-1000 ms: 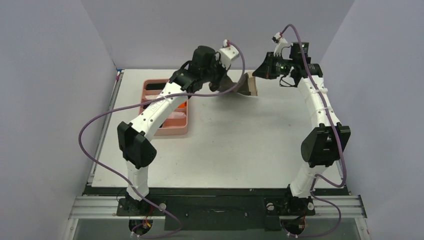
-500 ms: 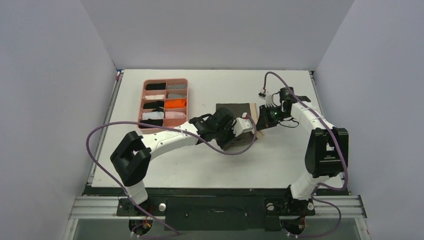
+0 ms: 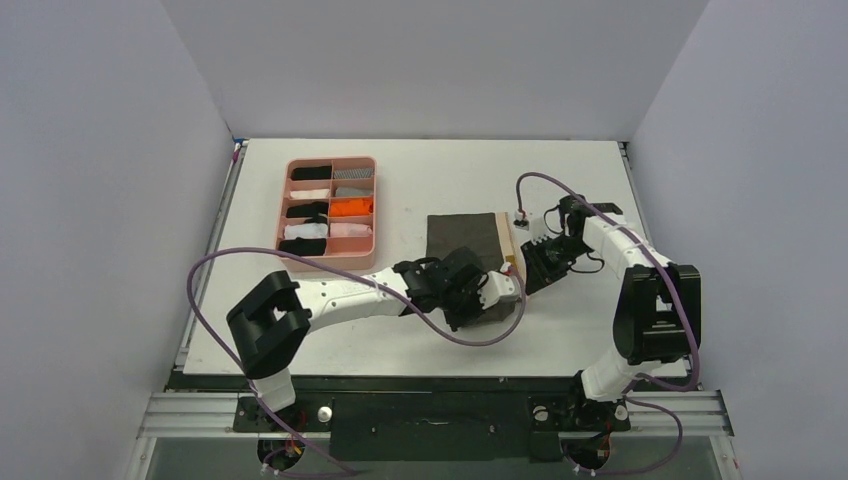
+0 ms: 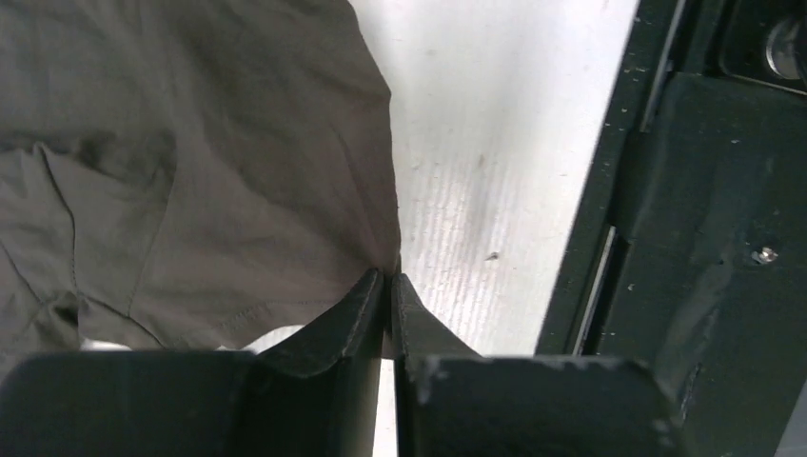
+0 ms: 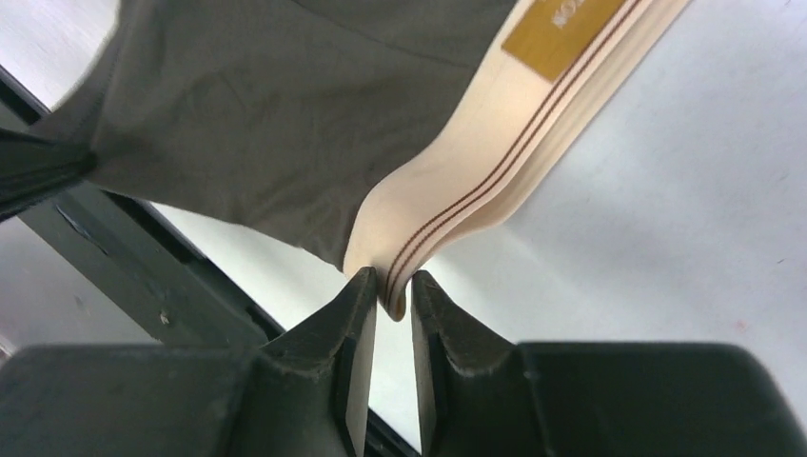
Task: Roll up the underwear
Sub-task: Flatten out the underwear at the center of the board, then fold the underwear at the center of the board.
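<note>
The underwear (image 3: 462, 236), dark grey-brown with a beige waistband (image 3: 509, 240), lies spread on the white table right of centre. My left gripper (image 3: 497, 300) sits at its near edge. In the left wrist view the gripper (image 4: 390, 276) is shut, pinching the corner of the dark cloth (image 4: 209, 171). My right gripper (image 3: 525, 268) is at the near end of the waistband. In the right wrist view its jaws (image 5: 392, 286) stand narrowly apart, with the folded waistband (image 5: 495, 162) drawn up between the tips.
A pink tray (image 3: 283, 215) with several small rolled cloths stands at the left back. The black front rail (image 4: 666, 238) of the table runs close to my left gripper. Purple cables loop from both arms.
Both arms have come down from the back of the table, where they held the underwear in the air. They have drawn it toward the near side, and it now lies on the table.
</note>
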Motion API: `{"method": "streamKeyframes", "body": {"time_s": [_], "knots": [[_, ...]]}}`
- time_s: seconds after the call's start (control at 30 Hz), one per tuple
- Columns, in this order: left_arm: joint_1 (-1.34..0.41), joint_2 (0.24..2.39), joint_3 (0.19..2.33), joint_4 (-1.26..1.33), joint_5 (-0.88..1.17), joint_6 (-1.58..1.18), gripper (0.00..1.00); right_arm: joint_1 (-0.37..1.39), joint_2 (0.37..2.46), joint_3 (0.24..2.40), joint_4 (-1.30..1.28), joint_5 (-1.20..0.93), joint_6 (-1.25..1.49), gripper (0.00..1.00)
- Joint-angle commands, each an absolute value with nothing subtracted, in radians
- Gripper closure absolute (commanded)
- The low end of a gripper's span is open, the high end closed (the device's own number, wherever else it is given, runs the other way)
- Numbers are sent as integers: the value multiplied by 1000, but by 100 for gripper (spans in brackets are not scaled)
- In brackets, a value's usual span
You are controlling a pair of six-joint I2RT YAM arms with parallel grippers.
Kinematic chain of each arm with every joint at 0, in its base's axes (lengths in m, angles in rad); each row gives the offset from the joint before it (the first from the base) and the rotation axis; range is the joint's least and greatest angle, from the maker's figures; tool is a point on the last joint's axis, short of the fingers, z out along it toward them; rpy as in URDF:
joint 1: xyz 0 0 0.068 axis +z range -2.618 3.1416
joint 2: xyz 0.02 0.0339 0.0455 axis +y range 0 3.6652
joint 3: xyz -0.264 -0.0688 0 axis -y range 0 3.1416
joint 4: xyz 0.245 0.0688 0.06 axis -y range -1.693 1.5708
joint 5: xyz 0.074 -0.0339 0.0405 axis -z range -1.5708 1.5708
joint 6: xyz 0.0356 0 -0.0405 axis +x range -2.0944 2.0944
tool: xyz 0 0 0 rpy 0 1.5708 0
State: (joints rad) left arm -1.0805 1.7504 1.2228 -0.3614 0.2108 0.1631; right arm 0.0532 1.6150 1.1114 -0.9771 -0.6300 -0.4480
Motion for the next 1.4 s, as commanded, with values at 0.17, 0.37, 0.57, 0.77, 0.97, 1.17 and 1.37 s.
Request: {"method": "streamKeyframes", "body": {"time_s": [0.17,0.37,0.57,0.77,0.97,1.17,1.37], "knots": [[-1134,1774,1218,-362,289,170,54,50,1528,1093,-1139,-531,-591,53],[-1127,1745,1192,-385,268,199,35,35,1465,1103,-1182,-505,-615,49],[-1122,1742,1160,-345,196,242,32,5,1493,1102,-1122,-503,-564,49],[-1142,1799,1182,-346,172,261,33,-99,1536,1122,-1096,-531,-548,49],[-1187,1835,1206,-344,128,255,39,-152,1539,1123,-1052,-552,-514,49],[-1211,1881,1236,-358,24,258,51,-158,1541,1123,-1047,-583,-510,48],[-1210,1899,1231,-347,9,260,64,-158,1540,1105,-1048,-599,-524,49]]}}
